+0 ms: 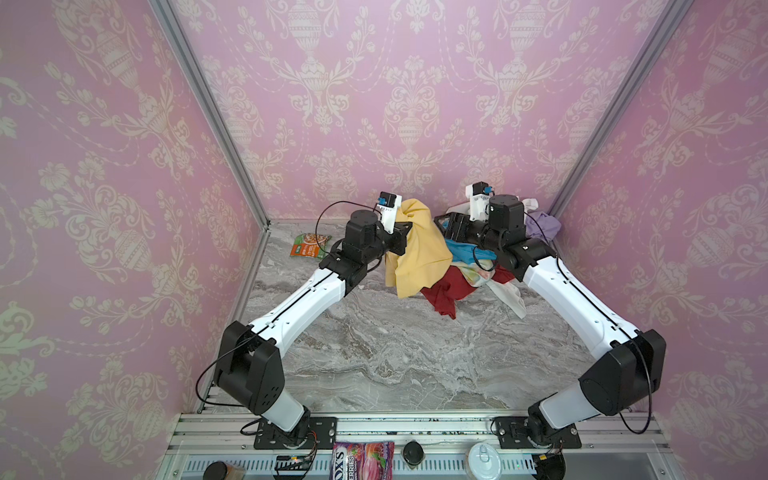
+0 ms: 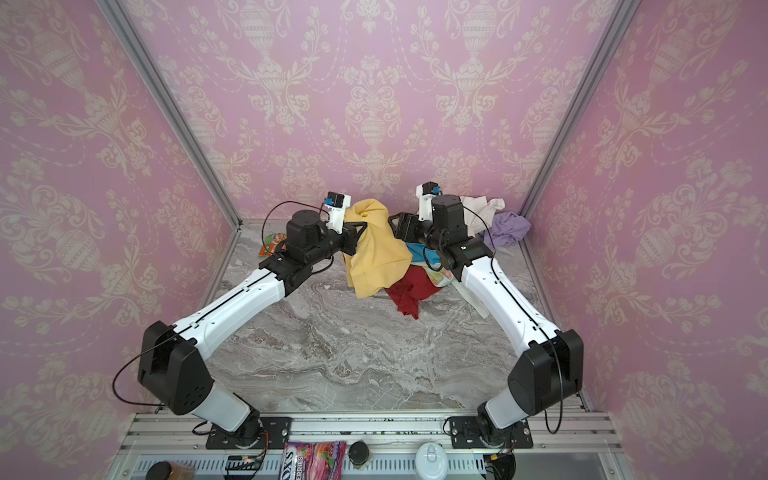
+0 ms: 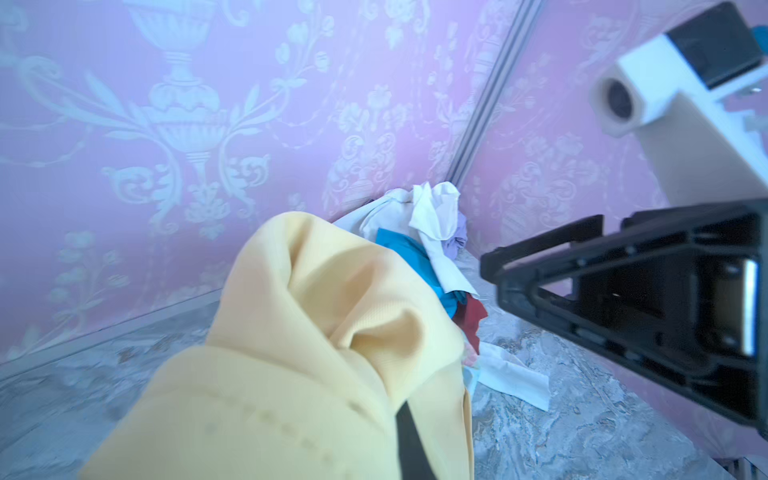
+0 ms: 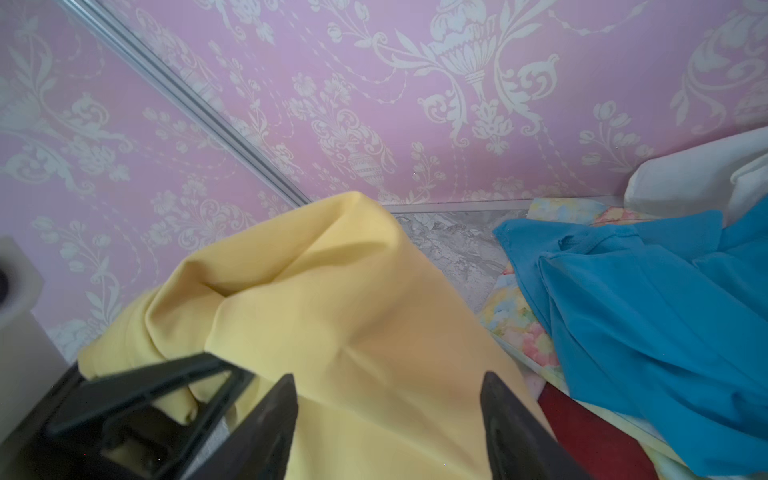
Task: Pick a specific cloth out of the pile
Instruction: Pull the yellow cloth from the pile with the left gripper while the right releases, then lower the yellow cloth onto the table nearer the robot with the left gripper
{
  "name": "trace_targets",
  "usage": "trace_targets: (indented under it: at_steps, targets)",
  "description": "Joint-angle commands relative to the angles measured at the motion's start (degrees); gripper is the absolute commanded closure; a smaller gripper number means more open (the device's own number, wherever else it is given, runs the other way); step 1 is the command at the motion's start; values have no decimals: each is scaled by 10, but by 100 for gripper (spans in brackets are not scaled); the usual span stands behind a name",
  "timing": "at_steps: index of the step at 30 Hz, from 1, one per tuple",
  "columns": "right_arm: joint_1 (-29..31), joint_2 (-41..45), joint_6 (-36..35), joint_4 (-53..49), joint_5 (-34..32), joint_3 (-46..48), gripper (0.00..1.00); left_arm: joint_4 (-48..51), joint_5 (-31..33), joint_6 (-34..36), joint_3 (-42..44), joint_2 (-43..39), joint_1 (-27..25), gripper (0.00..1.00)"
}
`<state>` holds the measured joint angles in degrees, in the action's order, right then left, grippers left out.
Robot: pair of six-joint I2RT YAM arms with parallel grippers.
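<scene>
Closest to us, in the left wrist view, is the plain mustard-yellow soft cloth (image 3: 291,332), bunched up big and blurry. Now we go left to right across both top views. First comes the left gripper (image 1: 404,232), pinched tight on the top bunch of that cloth. The cloth hangs down long from it, toward the near side. Its low end lies by the dark red cloth (image 1: 446,293), and we cannot tell if they touch. Next comes the right gripper (image 4: 390,378), with its jaws wide and holding nothing, the yellow cloth just in front of it. Last is the heap of soft blue, red, white, lavender and flowery cloths (image 1: 465,253).

So the yellow cloth sits between the two grippers. We think the left arm must pull it left, away from the heap. Only the right wrist view shows the wide jaws well. Only the top views show the hanging end.
</scene>
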<state>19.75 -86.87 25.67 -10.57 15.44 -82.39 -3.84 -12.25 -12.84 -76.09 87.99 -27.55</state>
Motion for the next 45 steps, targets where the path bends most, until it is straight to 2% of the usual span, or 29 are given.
trace_targets:
  at_steps: [1, 6, 11, 18, 24, 28, 33, 45]
  targets:
    - [-9, 38, -56, 35, 42, 43, 21, 81, 50, 10, 20, -66, 30, 100]
    - [-12, 73, -96, 73, 71, 112, 14, 140, 81, -11, 87, -154, 86, 100]
    - [-12, 93, -127, 78, 75, 146, 12, 217, 141, -23, 139, -231, 119, 100]
    - [-13, 122, -160, 71, 57, 207, 12, 343, 308, -63, 145, -301, 143, 100]
    - [-13, 127, -141, 103, 52, 240, 12, 430, 412, -82, 148, -327, 148, 100]
    - [-13, 121, -128, 120, 58, 248, 13, 458, 456, -86, 153, -329, 152, 100]
    - [-13, 117, -135, 118, 56, 253, 13, 455, 446, -144, 186, -307, 160, 100]
    - [-16, 130, -132, 113, 41, 292, 13, 389, 310, -317, 263, -211, 194, 100]
